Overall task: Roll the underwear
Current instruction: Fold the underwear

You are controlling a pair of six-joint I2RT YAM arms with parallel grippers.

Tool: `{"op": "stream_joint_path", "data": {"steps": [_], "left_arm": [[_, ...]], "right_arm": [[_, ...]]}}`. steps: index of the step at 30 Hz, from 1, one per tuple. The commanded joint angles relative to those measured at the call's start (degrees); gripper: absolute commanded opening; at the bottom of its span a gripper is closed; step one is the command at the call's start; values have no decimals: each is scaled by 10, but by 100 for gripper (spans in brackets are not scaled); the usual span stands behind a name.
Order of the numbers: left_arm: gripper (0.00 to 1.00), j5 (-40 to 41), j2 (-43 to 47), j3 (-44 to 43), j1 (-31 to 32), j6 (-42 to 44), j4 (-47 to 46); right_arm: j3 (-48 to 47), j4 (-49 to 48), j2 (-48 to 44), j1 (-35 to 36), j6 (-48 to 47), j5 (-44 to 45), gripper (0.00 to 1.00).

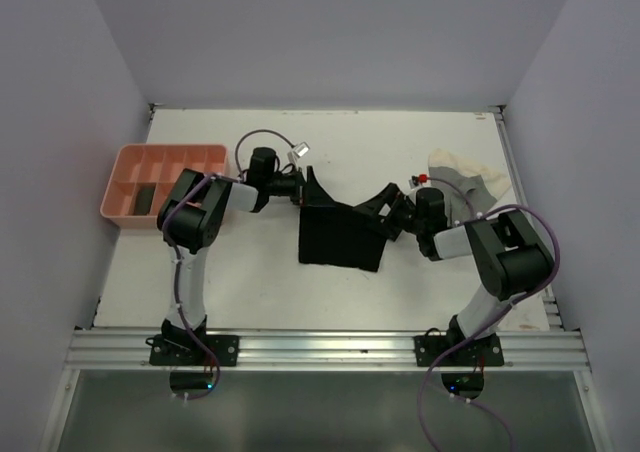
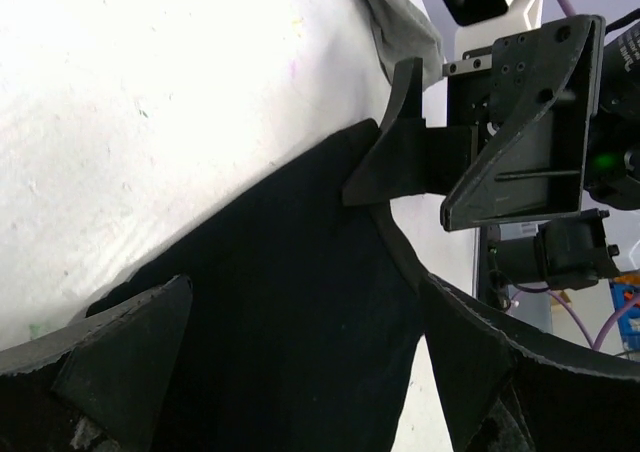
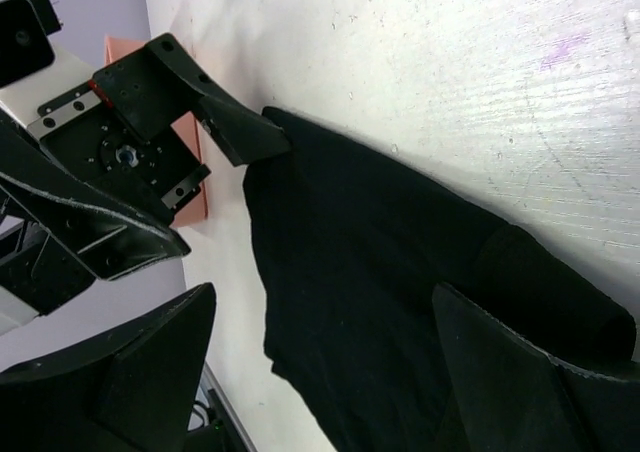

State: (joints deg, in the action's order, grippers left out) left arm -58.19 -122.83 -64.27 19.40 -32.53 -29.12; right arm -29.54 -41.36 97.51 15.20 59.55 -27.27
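Left gripper (image 1: 307, 189) hangs with its jaws spread wide and holding nothing, poised at the far left corner of the black underwear (image 1: 340, 237). From its wrist camera I see the cloth running between the two fingers (image 2: 120, 362). Well left of that garment sits the pink tray (image 1: 170, 150), with a dark piece I can't identify in one compartment, out of the way of any move. The garment lies flat and roughly square on the table (image 1: 250, 282), its far edge running left to right between both grippers, so neither arm is nearer. At its far right corner the right gripper (image 1: 388, 209) is equally wide and empty. I judge the next move is to pinch both far corners and roll toward me. Right of the garment, cream underwear (image 1: 470, 177) lies well apart, and nothing blocks the way.
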Motion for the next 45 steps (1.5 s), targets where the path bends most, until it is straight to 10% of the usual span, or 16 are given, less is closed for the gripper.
{"op": "stream_joint_path", "data": {"steps": [1,12,23,34,45], "left_arm": [[100,29,-45,-22,-1,-37,-42],[100,-19,106,29,6,-56,-117],[100,23,-5,16,46,-285,-323],[100,46,-75,-3,28,-241,-268],[100,-48,141,50,26,17,13]], "right_arm": [[0,11,4,-15,-29,-17,94],[-47,75,-103,-29,-10,26,84],[-32,5,-1,-30,57,55,82],[-32,5,61,-50,21,60,81],[-47,150,-122,-67,-8,-12,83]]}}
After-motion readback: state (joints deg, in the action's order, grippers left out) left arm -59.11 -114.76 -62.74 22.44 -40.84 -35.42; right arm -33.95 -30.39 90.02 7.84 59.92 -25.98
